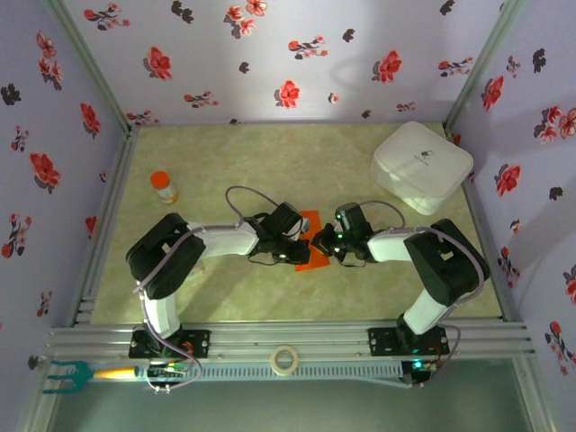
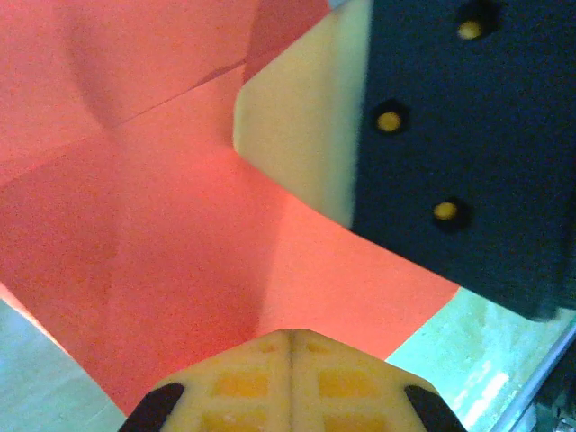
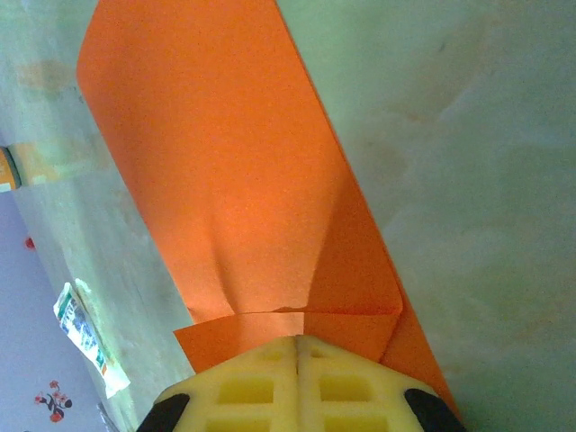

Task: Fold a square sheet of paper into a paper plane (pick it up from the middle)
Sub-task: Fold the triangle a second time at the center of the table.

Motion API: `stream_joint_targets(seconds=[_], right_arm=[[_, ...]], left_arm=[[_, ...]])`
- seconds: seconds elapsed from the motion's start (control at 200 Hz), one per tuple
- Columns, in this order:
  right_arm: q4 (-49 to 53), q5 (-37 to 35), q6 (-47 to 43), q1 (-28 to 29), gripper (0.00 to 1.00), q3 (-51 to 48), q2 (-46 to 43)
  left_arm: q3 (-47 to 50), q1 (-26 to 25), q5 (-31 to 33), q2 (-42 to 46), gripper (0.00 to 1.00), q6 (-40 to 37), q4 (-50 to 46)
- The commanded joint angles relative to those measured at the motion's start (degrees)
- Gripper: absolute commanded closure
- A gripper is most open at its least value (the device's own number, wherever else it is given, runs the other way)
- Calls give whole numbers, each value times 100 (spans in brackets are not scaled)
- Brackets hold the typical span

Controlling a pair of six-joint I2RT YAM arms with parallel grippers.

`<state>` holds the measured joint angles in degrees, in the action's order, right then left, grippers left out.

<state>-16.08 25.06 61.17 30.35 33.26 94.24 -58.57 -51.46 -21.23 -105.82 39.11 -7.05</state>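
Note:
The square sheet of paper (image 1: 312, 236) lies at the table's middle, bright orange-red and folded into a narrower creased shape with flaps (image 3: 243, 180). My left gripper (image 2: 290, 336) is shut, its tips resting on the paper (image 2: 162, 234) at the foot of a crease. My right gripper (image 3: 297, 340) is shut too, its tips touching the paper's folded end. In the top view the left gripper (image 1: 295, 249) and right gripper (image 1: 329, 243) face each other across the sheet. The right gripper's pale finger (image 2: 301, 126) hangs close over the paper in the left wrist view. A paper plane is out of view.
A white case (image 1: 420, 166) stands at the back right. An orange-capped bottle (image 1: 164, 187) stands at the left, and a small printed packet (image 3: 85, 337) lies beyond the paper. A tape roll (image 1: 285, 360) sits on the front rail. Flowered walls close in three sides.

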Motion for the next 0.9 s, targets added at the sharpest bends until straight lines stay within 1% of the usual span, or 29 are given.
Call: stream_joint_targets(seconds=[0.0,0.37,0.535,0.895], right_arm=[[326,-232,88,28,100,-161,85],[341,-247,64,28,100,-153,139],[333,-254,62,28,100,-170,174],[351,-258,44,24,100,-154,192]], left_arm=[[84,36,-83,-139,96,51,52],[699,31,-118,72,96,252,273],[942,31,-273,240,94,365,447],[1341,13,-409,540,91,499,519]])
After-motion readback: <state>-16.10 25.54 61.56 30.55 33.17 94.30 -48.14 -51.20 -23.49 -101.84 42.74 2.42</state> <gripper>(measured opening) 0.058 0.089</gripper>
